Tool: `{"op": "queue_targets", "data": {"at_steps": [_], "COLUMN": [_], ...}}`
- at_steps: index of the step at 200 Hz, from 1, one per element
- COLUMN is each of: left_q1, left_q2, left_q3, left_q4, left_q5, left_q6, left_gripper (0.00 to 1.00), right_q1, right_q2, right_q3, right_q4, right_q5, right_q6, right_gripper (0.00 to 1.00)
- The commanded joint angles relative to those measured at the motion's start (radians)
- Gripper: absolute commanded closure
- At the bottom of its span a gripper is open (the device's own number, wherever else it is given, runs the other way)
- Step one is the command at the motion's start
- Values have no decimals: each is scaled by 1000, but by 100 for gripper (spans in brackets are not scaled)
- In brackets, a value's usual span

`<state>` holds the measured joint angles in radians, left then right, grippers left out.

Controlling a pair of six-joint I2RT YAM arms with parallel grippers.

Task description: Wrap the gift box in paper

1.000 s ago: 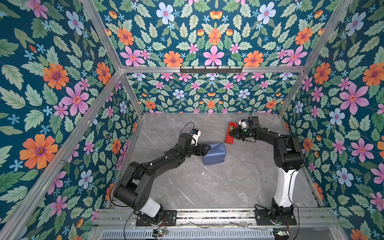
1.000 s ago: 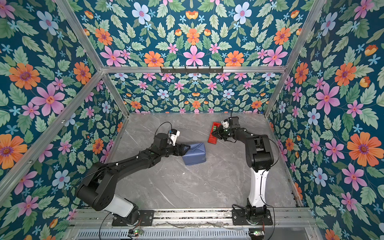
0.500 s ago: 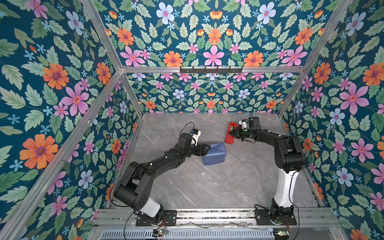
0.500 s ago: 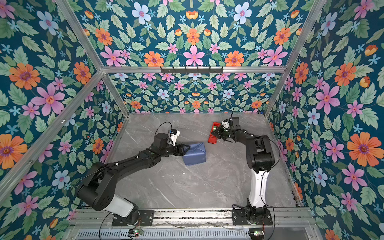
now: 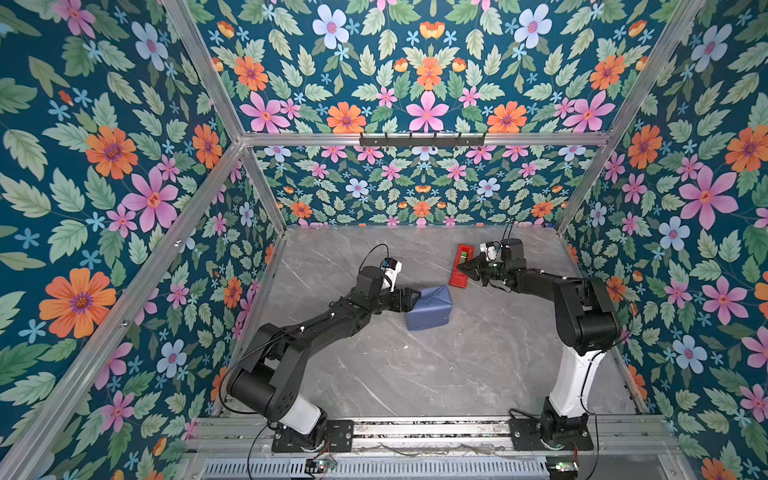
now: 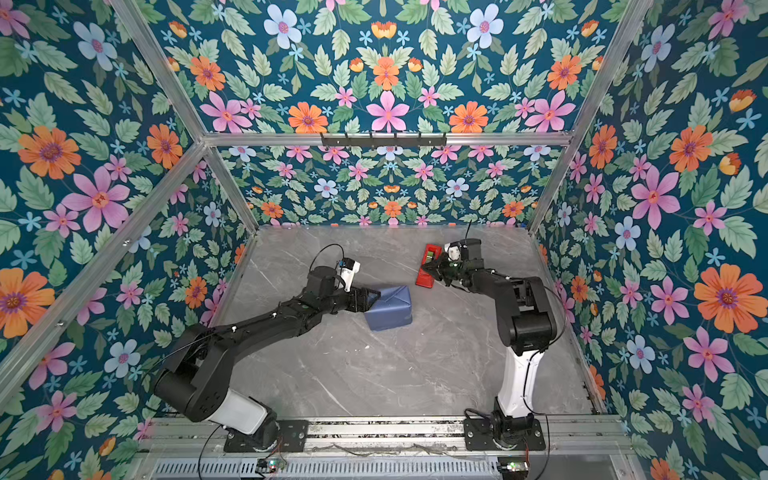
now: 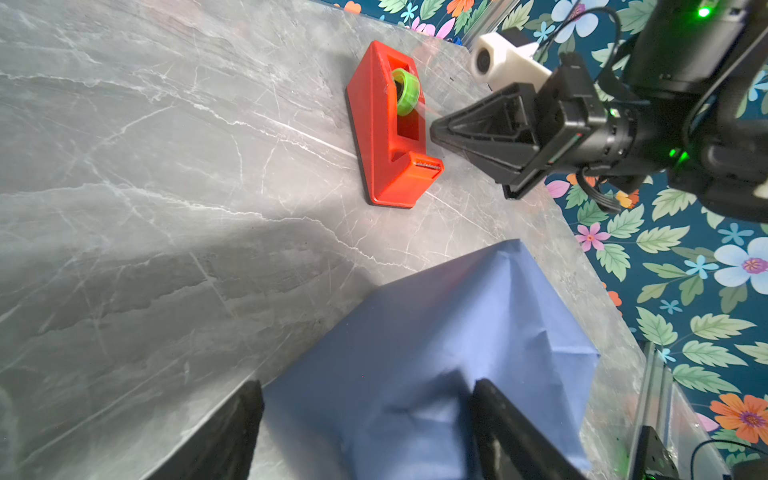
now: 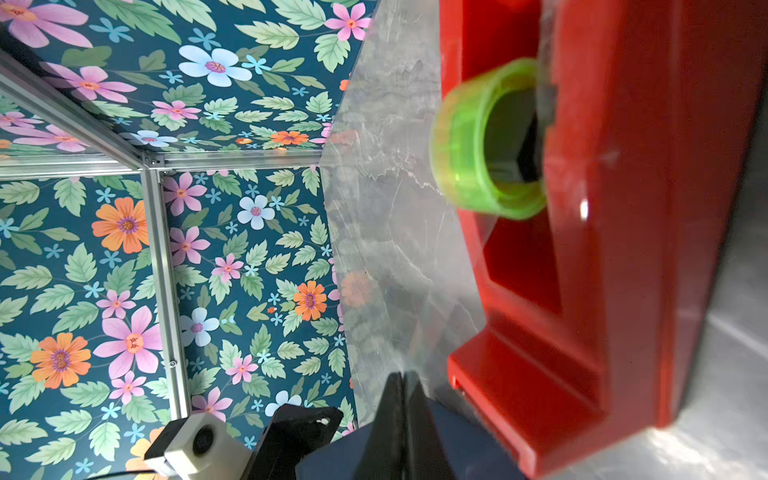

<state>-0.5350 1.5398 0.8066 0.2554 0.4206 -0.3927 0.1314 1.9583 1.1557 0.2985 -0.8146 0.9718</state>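
Observation:
The gift box is hidden under the slate-blue paper [image 5: 430,308] [image 6: 391,308] folded around it at the middle of the table. My left gripper [image 5: 412,299] [image 6: 372,298] [image 7: 365,390] is open at the parcel's left end. One of its fingers [image 7: 498,419] rests on the paper [image 7: 415,353] and the other lies just off the paper's edge. My right gripper [image 5: 465,268] [image 6: 432,268] [image 8: 402,376] [image 7: 434,129] is shut beside the red tape dispenser [image 5: 457,279] [image 8: 623,249]. A clear strip of tape [image 8: 415,249] stretches from the green roll [image 8: 469,141] to its tips.
The dispenser [image 6: 426,279] [image 7: 386,137] lies behind and to the right of the parcel, near the back right of the grey marble table [image 5: 415,374]. Floral walls and aluminium posts close in the table on three sides.
My right gripper's jaws have closed at the dispenser. The left arm and the parcel have not visibly moved.

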Motion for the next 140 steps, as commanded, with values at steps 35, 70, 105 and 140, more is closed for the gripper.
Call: {"op": "queue_targets", "data": {"at_steps": [35,70,105,140], "left_q1": [0,0,-1,0], "left_q2": [2,4,3,8], "left_q3": [-3,-2,-6,-4], "left_q4": [-85,-84,-82,-79], "left_q5": [-13,-13,-13,-10], "left_q6": [20,21,20,20], "left_gripper": [20,20,20,20], "right_q1": [33,56,57,56], "right_q2": [-91,-96,-55,-41], "right_q3": [-128,-178,-197,-209], "right_q4": [93,98,94,46], "right_q5": [-10,19,43,119], "right_q6": [26,19,7,-39], "right_gripper": [100,100,100,100]}}
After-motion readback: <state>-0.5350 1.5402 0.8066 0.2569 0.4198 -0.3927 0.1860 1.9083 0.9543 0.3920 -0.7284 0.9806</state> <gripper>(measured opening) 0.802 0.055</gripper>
